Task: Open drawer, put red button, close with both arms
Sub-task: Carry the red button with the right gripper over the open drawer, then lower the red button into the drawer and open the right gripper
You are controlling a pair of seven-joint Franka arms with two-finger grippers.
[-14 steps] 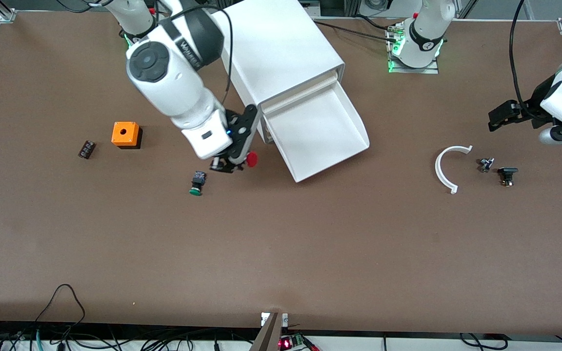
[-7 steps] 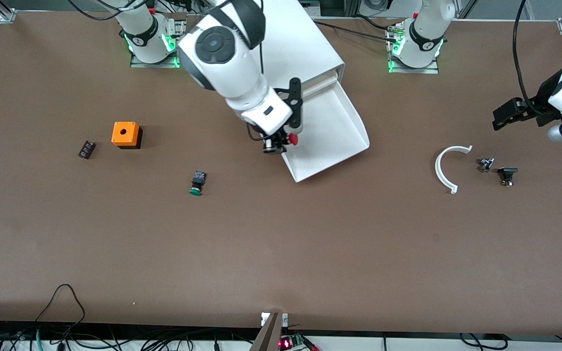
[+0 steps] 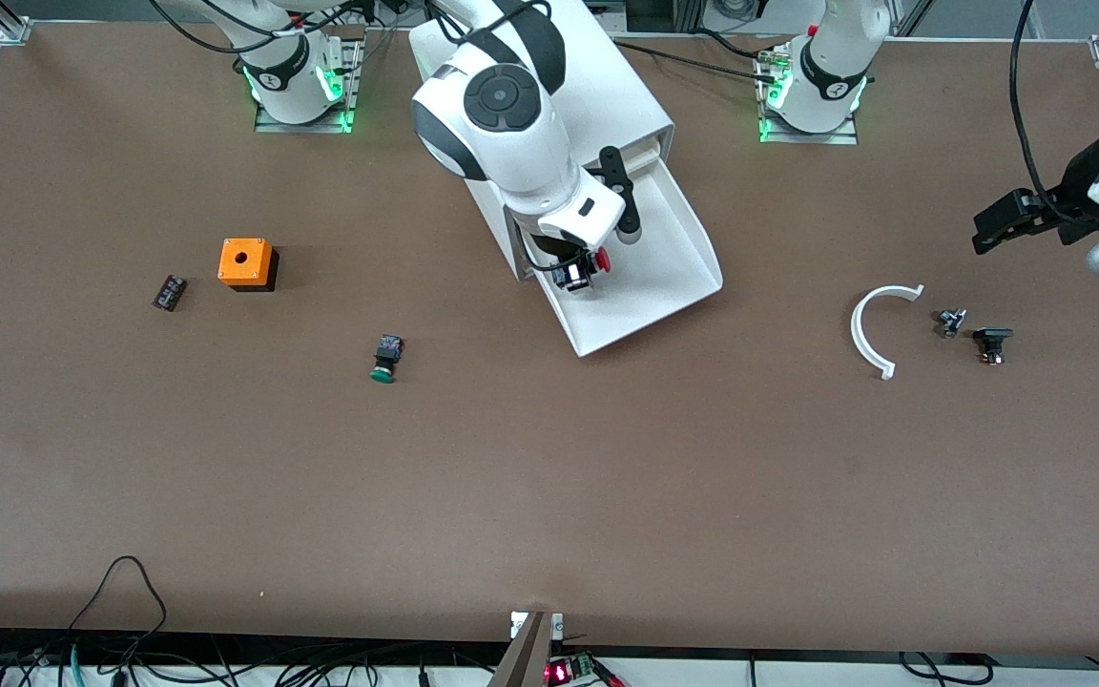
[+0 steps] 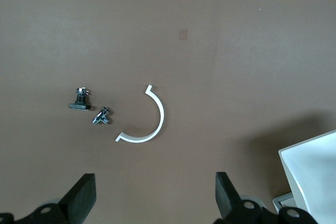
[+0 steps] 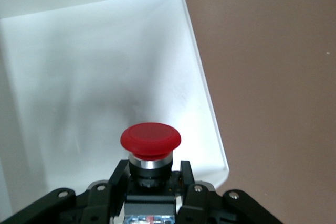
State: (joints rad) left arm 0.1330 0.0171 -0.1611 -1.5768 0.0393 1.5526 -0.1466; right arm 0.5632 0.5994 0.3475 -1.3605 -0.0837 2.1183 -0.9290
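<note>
The drawer [image 3: 650, 277] stands pulled out of the cabinet [image 3: 569, 95], its floor bare and open from above; low side walls and the front lip bound it. The right end effector [image 3: 580, 272] hangs over the drawer with the red button [image 3: 600, 260] clamped between its fingers, the arm's bulk covering the cabinet's front. The left end effector [image 3: 998, 218], fingers spread, waits over the surface [image 3: 549, 477] near the curved white strip [image 3: 872, 329] and two small black parts [image 3: 974, 334].

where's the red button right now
The red button is held in the right gripper, up in the air over the open drawer; the right wrist view shows the tray beneath it.
</note>
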